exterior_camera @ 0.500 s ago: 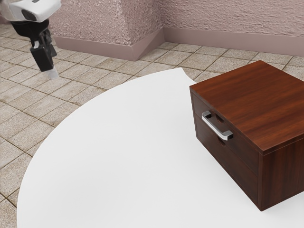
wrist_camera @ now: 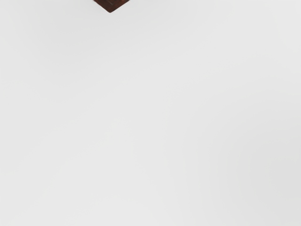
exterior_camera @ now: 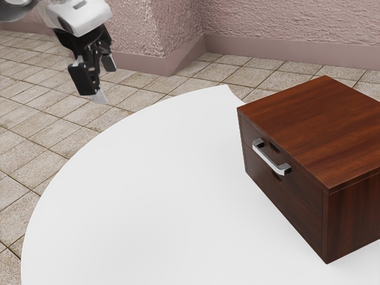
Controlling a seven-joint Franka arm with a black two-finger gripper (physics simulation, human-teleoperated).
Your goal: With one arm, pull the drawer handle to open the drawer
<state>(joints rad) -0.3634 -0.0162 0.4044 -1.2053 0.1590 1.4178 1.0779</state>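
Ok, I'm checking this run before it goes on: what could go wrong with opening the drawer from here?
1. The open gripper hangs far from the handle, so a misaligned approach could hit the cabinet front.
2. The handle is slim, so the fingers may slip off during the pull.
3. The cabinet stands loose on the table, so pulling might drag it along.

Open table [exterior_camera: 148, 208] up to handle [exterior_camera: 271, 157]

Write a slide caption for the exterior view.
Open tool hangs far from the silver handle of a wooden cabinet's closed drawer on a white table.
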